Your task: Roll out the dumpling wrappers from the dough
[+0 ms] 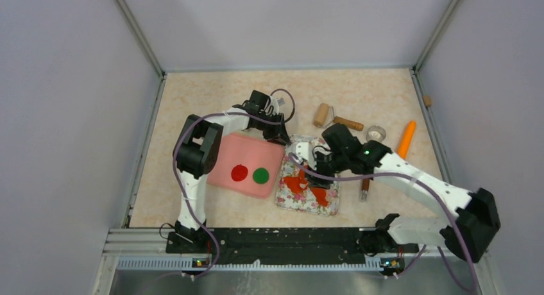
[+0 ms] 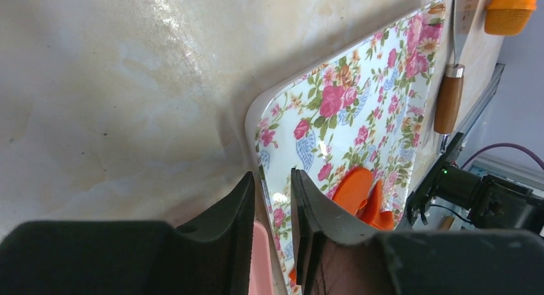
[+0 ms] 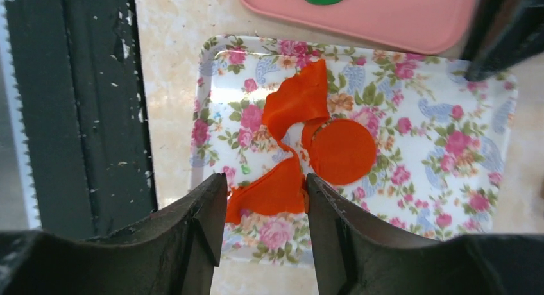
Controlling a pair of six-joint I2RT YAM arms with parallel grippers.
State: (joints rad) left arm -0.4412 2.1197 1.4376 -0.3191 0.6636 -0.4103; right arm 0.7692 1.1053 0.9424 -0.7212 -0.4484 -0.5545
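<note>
Now, L end effector slightly open astride floral tray rim, R end effector apart, angled down over dough.

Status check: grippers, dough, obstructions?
Left gripper slightly open astride floral tray rim. Right gripper open, straddling dough scrap. Orange-red wrapper lying on tray. No obstruction seen.

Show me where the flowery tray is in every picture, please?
Top external: the flowery tray lies right of centre, beside the pink mat.
Left wrist: the flowery tray slants across the right half.
Right wrist: the flowery tray fills the middle.
Shared landmark: the orange-red clay lying on the tray in all three views.
</note>
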